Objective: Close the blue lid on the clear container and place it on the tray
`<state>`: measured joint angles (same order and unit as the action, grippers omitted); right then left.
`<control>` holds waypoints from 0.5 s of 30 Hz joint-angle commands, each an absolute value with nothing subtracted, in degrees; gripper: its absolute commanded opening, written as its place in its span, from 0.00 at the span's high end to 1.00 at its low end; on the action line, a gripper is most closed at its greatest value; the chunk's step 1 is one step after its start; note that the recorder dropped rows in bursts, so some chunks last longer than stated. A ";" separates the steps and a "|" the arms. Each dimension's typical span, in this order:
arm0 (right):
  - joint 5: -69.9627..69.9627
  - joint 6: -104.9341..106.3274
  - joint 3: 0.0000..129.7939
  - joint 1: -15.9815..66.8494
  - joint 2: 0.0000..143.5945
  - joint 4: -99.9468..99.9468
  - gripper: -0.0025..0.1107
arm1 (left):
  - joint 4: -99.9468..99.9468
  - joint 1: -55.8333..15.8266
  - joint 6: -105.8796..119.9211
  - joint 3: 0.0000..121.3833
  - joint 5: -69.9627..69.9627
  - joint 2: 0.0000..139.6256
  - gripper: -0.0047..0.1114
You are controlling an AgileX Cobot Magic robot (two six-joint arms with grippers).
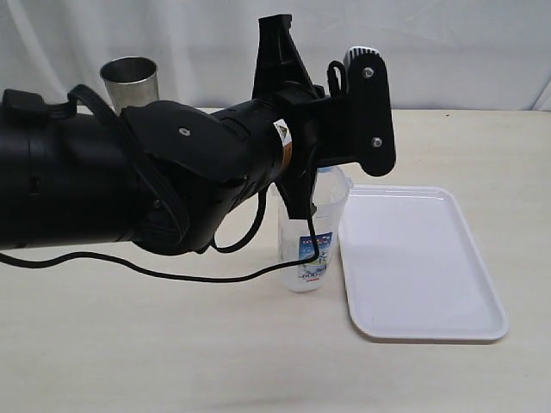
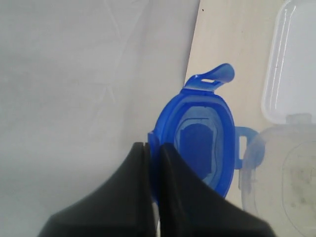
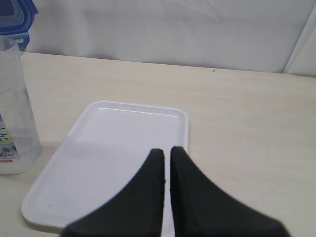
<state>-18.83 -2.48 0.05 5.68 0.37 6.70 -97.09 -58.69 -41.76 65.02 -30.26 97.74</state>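
Our left gripper (image 2: 149,145) has its fingers pinched tight on the near edge of the lid (image 2: 197,148), so the lid hangs out ahead of the fingertips with its flaps sprung open. Our right gripper (image 3: 165,150) is pressed closed with nothing in it, and it hovers in front of the tray (image 3: 123,148), well above the table.

The container (image 1: 306,249) stands upright on the table (image 1: 172,344), directly under our left wrist and just beside the tray's left edge. Its long axis is vertical and its mouth faces up.

What matters for the next move is the offset between lid and mouth. From the left wrist, the open mouth (image 2: 286,177) lies off the right side of the lid, towards the tray. One flap overlaps the rim, but we cannot tell whether they touch. We judge the lid is not yet seated squarely. It would need to slide to the right, over the mouth, and level out before being pressed down.

The left arm is clearly the nearer one for that. The right gripper has the container off to its side, within reach if it needs steadying.
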 commanded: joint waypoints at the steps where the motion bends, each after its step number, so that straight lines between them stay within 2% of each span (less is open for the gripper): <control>1: -18.29 -2.11 0.00 5.48 0.00 6.62 0.94 | -96.81 -58.72 -41.85 65.40 -32.31 97.67 0.96; 7: -18.29 -2.11 0.00 5.48 0.00 6.62 0.94 | -96.96 -58.72 -41.85 65.40 -33.69 97.67 0.96; 15: -18.29 -2.11 0.00 5.48 0.00 6.62 0.94 | -97.79 -62.49 -39.87 65.40 -35.76 97.67 0.96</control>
